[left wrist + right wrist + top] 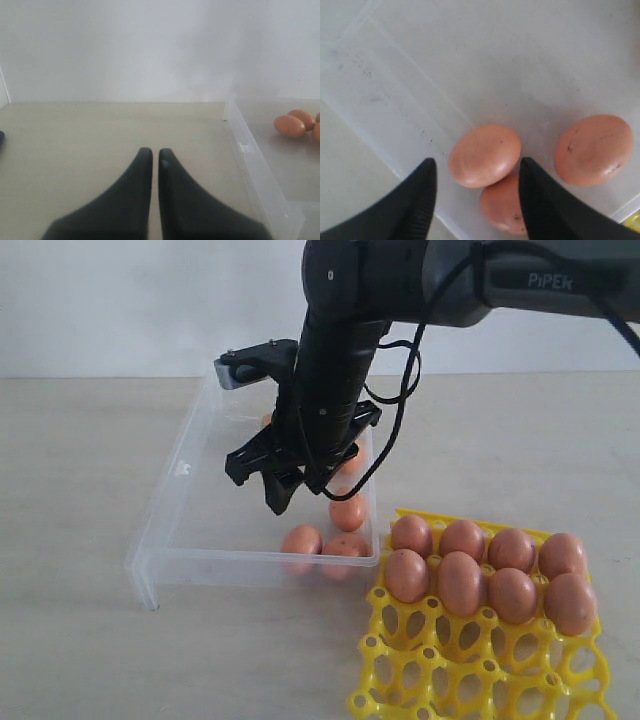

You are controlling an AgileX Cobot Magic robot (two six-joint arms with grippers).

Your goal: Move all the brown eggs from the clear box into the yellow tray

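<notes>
Over clear box (170, 530), right gripper (298, 490) hung with jaws apart, straddling brown egg (484, 156) directly below, long axis roughly along closing line, second egg (502, 210) touching it. Left gripper (155, 156), fingers together, sat outside box, farther off. Yellow tray (480, 680) held eight.
</notes>
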